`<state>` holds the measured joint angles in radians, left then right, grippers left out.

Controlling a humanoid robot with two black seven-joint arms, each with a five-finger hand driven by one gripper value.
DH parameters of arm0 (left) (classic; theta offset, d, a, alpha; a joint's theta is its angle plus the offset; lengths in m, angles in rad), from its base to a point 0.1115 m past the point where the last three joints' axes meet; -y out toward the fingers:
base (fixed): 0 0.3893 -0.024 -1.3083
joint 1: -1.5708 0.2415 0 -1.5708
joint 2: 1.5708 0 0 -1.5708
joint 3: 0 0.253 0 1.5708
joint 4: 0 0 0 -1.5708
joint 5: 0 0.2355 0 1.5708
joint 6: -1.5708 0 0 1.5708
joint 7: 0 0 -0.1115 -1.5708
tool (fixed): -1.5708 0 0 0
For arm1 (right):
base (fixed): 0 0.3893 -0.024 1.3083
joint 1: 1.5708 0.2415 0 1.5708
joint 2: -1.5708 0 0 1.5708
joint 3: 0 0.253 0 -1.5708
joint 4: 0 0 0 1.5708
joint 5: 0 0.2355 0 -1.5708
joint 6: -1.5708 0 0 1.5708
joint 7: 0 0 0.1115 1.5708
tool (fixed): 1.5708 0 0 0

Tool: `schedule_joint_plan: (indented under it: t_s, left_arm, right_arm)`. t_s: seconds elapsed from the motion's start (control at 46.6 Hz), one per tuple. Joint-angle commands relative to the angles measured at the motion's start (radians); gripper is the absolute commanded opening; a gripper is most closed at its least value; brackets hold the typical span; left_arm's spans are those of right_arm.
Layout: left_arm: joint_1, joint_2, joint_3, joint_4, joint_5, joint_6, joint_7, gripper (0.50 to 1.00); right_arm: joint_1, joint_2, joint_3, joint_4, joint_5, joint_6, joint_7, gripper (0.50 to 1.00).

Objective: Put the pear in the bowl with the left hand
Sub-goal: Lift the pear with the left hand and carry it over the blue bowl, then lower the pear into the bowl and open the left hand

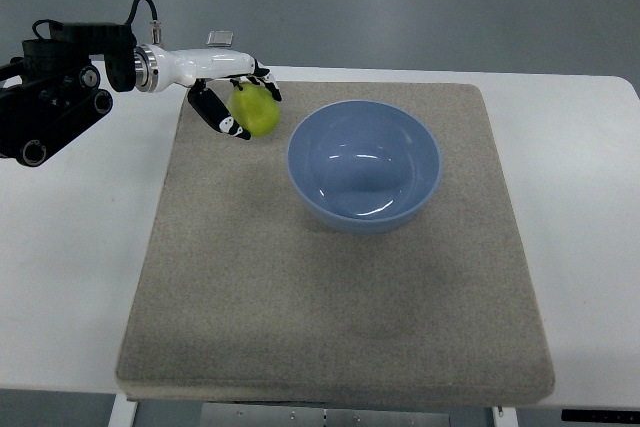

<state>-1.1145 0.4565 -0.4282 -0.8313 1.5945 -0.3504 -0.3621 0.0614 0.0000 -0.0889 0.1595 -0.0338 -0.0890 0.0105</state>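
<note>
One white worktop [80, 247] carries one grey-beige fabric mat [330, 297]. One light-blue round plastic bowl [365, 165] sits empty just beyond the fingertips. One left hand [222, 87], white with black fingers [210, 109], has those fingers wrapped around one yellow-green pear [256, 110], which sits between them. Risk: the partial wrap may let the rounded pear slip out short of the bowl rim.

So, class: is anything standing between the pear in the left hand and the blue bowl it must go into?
Nothing visible does. The left hand grips the pear just left of the bowl; only bare mat lies between them, and the bowl looks empty.
</note>
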Motion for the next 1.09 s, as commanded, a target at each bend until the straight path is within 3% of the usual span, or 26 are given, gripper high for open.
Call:
schedule_joint_plan:
  t_s: [0.0,0.279,0.751,1.073]
  left_arm:
    - [-0.014,0.001,-0.001,0.000,-0.016,-0.001,0.000,0.500]
    - [-0.067,-0.012,-0.010,-0.023,-0.038,-0.001,0.000,0.500]
    - [-0.077,-0.050,-0.018,-0.196,-0.044,-0.012,0.000,0.500]
    - [-0.065,-0.119,-0.003,-0.195,-0.031,-0.016,0.002,0.500]
  right_arm:
    - [0.000,0.000,0.000,0.000,0.000,0.000,0.000,0.924]
    - [0.000,0.000,0.000,0.000,-0.001,0.000,-0.001,0.924]
    - [0.000,0.000,0.000,0.000,0.000,0.000,0.000,0.924]
    - [0.000,0.000,0.000,0.000,0.000,0.000,0.000,0.924]
